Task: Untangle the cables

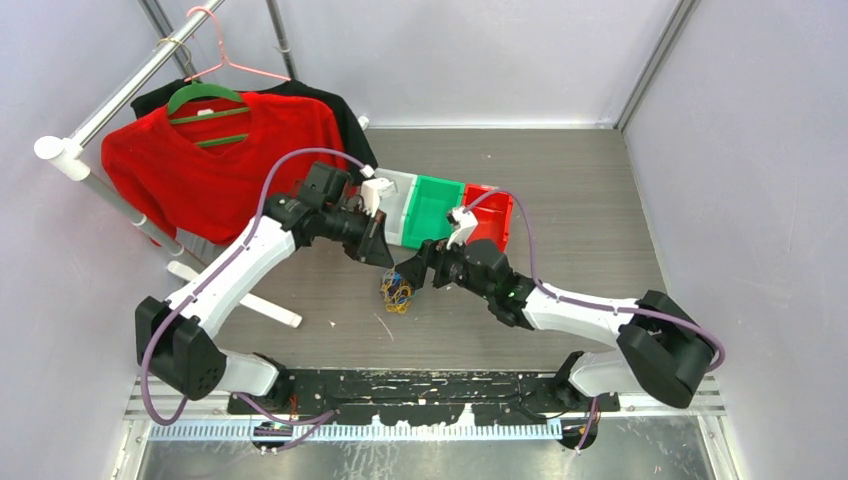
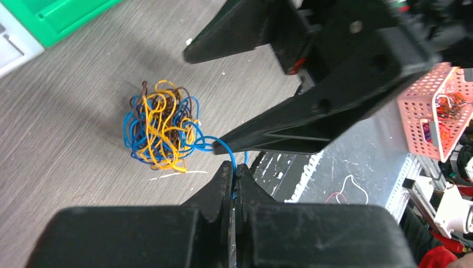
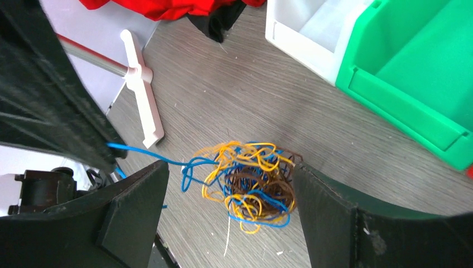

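Note:
The cables [image 1: 396, 292] form a fist-sized clump of blue, yellow-orange and dark brown strands [image 2: 162, 134] hanging above the grey table top. One blue strand [image 3: 145, 152] runs out of the clump to my left gripper [image 2: 235, 167], which is shut on it just beside the clump. My right gripper [image 3: 230, 166] is open, with one finger on each side of the clump [image 3: 254, 184] and touching nothing. In the top view the left gripper [image 1: 385, 260] and the right gripper [image 1: 408, 275] meet tip to tip just above the clump.
White [image 1: 392, 200], green [image 1: 432, 208] and red [image 1: 490, 215] bins stand in a row right behind the grippers. A clothes rack with a red sweater [image 1: 210, 160] is at the left, its white foot [image 1: 240, 295] lying on the table. A pink basket [image 2: 435, 111] sits beyond the near edge.

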